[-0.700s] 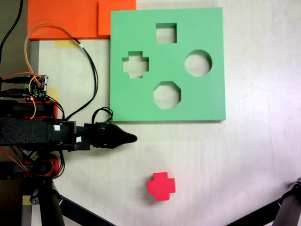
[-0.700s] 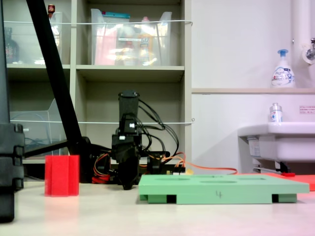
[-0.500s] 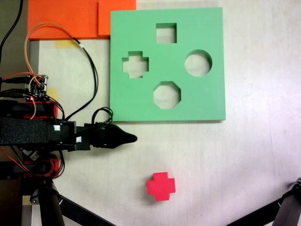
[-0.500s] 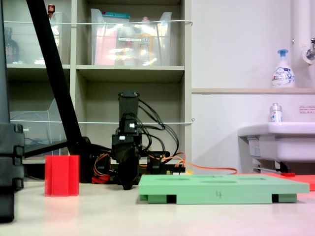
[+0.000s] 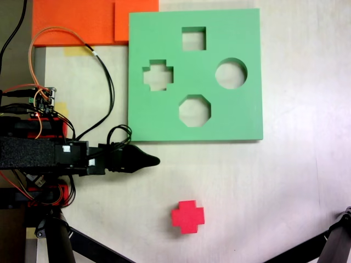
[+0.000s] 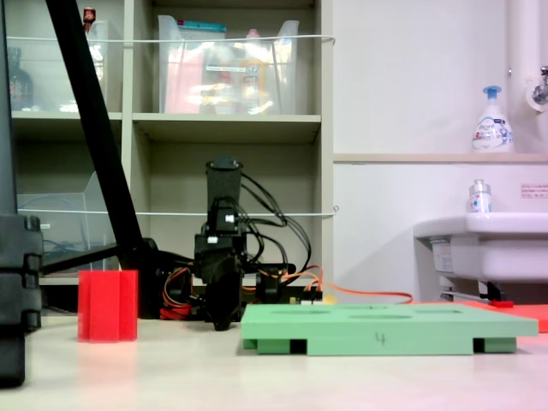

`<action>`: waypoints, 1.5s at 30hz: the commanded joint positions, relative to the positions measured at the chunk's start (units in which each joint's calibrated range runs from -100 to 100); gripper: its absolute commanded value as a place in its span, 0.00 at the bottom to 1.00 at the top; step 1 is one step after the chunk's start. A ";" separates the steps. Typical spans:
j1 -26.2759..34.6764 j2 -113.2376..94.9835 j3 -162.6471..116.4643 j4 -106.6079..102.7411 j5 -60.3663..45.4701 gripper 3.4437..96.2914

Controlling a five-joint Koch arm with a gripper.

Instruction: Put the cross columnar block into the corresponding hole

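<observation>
orange sheets (image 5: 88, 22) beside green board (image 5: 247, 109)

My arm reaches in from the first exterior view's left, sloping down from its raised rear to the tool. Its tool (image 5: 149, 160) has the jaws pressed together into one dark point and holds nothing. In the second exterior view the tool (image 6: 221, 318) hangs just above the counter.

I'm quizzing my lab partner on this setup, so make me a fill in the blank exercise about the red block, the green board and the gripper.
1. The cross columnar block stands on the ____, not on the green board.
2. The green board has ____ cutouts.
3. The corresponding hole is ____-shaped.
4. In the first exterior view, the gripper holds ____.

Missing words: table; four; plus; nothing
</observation>
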 commanded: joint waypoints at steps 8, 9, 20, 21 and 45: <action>0.63 -0.41 -1.08 -5.21 20.66 0.49; -0.44 -0.41 -1.08 -5.59 21.29 0.49; -7.67 -0.41 38.50 -69.82 30.04 0.44; -7.62 -0.41 42.49 -72.90 30.18 0.44; -10.79 71.52 120.66 -106.22 30.67 0.95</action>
